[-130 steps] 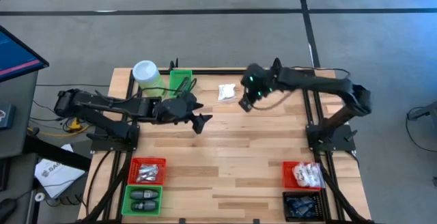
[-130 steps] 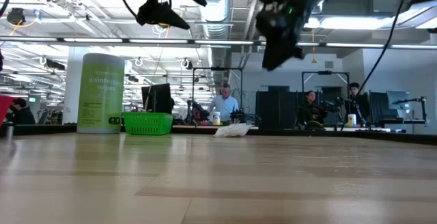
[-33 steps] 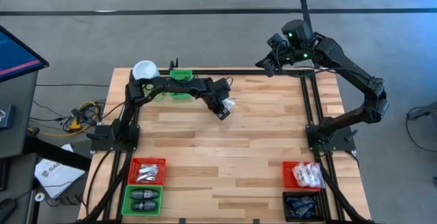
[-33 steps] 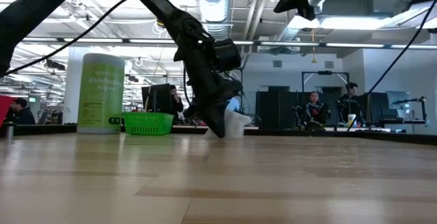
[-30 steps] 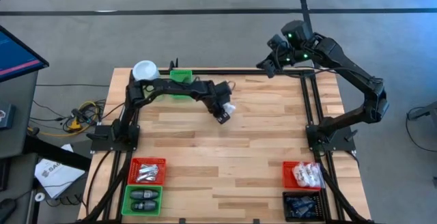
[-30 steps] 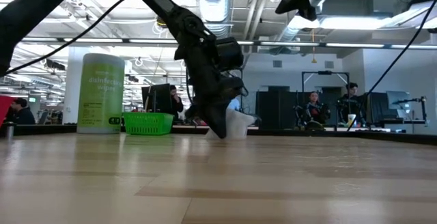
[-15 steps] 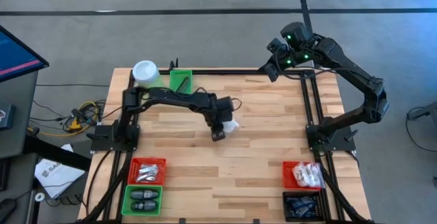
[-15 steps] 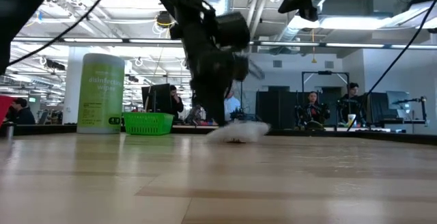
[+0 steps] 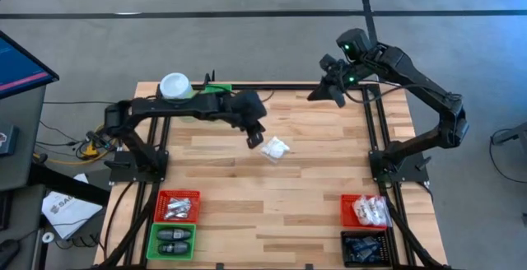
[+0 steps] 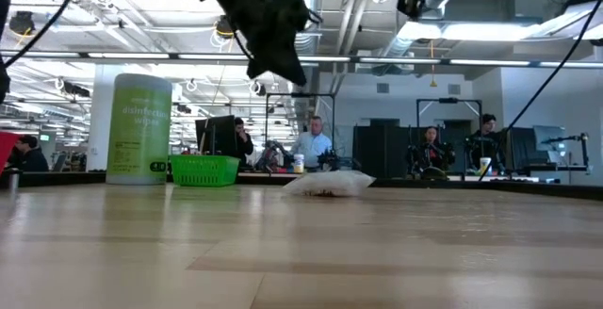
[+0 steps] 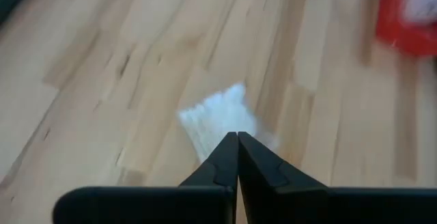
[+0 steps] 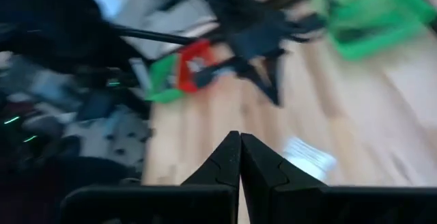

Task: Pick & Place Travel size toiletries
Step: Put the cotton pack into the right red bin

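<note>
One white crinkly sachet of the travel size toiletries lies flat on the wooden table near its middle; it also shows in the low view and in the left wrist view. My left gripper hangs shut just to the sachet's left, raised well clear of the table, with nothing between its fingers. My right gripper is shut and empty, held high over the table's far right part. From there it looks down on the sachet.
A green canister with a white lid and a green bin stand at the far left. Red and green bins sit near left, red and black bins near right. People stand in the room beyond the table.
My shut left gripper pushed the sachet toward the table's near edge, then rose and drew back toward the left, clear of it. The sachet slid a short way and now lies flat by itself. My right gripper has turned at the wrist and risen well higher.
</note>
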You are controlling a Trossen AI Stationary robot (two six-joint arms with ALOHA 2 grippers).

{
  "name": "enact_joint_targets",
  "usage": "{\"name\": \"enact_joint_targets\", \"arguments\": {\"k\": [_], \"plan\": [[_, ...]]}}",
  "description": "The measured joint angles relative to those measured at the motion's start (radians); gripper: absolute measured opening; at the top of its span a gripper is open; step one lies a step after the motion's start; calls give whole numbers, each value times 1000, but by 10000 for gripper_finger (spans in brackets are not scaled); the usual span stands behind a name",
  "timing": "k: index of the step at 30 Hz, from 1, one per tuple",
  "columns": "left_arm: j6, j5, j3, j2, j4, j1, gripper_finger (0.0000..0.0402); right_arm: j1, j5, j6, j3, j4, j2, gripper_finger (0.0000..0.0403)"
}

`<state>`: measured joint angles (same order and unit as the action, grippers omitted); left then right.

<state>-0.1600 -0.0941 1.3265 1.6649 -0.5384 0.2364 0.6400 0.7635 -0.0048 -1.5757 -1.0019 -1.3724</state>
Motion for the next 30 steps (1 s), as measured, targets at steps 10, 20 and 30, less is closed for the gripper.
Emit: {"name": "enact_joint_targets", "arguments": {"k": [10, 20, 30], "plan": [[-108, 8, -105, -89, 129, -1, 1, -34, 253, 3, 0, 135, 0, 0], [-145, -9, -160, -88, 213, 1, 1, -34, 443, -28, 0, 183, 0, 0], [-145, -9, -164, -88, 249, 7, 1, -34, 489, -80, 0, 180, -9, 0]]}}
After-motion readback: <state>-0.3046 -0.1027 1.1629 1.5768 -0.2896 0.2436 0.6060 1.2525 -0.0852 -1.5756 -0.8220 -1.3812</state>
